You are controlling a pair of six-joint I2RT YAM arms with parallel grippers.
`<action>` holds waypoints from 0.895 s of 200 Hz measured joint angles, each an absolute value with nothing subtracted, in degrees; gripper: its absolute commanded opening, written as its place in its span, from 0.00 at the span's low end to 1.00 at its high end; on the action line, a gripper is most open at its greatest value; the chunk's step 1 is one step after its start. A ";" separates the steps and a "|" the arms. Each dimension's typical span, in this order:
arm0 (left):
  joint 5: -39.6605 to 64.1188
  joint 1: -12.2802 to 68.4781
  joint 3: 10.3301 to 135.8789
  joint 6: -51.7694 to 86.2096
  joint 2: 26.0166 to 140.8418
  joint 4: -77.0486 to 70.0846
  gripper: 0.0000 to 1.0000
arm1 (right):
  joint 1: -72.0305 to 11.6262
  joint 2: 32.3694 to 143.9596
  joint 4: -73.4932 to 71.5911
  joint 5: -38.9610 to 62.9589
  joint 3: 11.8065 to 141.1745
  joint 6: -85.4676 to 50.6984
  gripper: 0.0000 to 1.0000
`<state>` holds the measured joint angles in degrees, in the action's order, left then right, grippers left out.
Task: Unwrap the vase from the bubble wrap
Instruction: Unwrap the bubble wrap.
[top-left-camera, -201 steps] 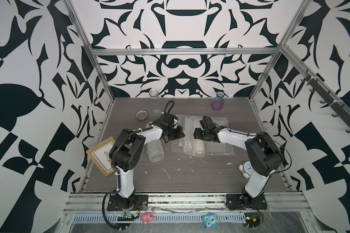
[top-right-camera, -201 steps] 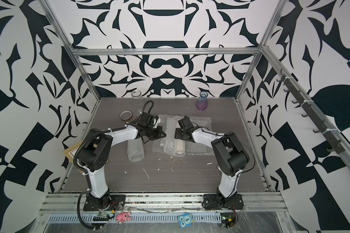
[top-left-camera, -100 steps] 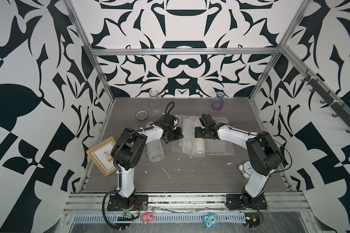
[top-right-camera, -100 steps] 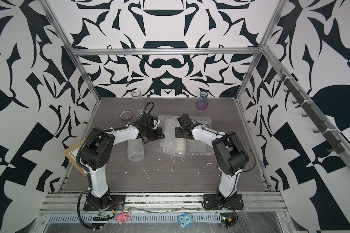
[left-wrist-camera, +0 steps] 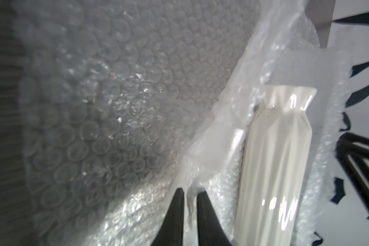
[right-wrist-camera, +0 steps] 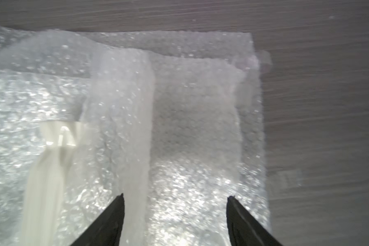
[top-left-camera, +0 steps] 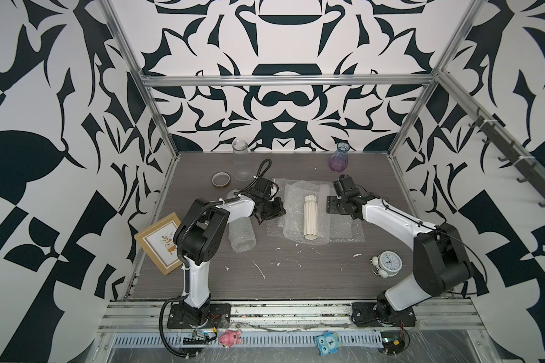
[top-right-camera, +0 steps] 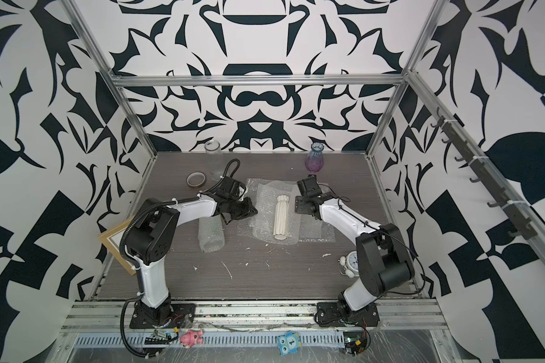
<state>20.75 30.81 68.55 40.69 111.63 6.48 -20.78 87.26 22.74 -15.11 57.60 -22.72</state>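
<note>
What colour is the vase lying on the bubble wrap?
Glossy cream-white vase, plain, no pattern; clearest in the left wrist view.

I watch through both top views from high above the front edge, looking down and back across the whole table [top-left-camera: 296, 283]. My wrist cameras sit low and very close; both share the white vase [left-wrist-camera: 275, 159] on bubble wrap [right-wrist-camera: 190, 127].

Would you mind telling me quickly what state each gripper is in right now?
Left gripper: nearly closed, with a gathered edge of the bubble wrap pinched between its tips.
Right gripper: wide open, empty, above the bubble wrap.
</note>
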 measured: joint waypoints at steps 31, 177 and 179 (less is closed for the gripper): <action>20.16 30.83 68.95 40.14 109.86 9.98 0.73 | -21.06 80.60 24.14 -16.71 56.55 -22.79 0.73; 16.14 35.68 78.11 23.53 97.10 23.77 0.99 | -29.36 88.07 19.51 -6.76 63.07 -26.87 0.74; 15.86 35.70 78.11 23.35 96.97 24.05 0.99 | -29.34 88.58 19.57 -6.68 63.48 -26.87 0.75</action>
<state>15.86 35.70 78.11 23.35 96.97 24.05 -29.34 88.58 19.57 -6.68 63.48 -26.87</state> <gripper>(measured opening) 0.992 0.736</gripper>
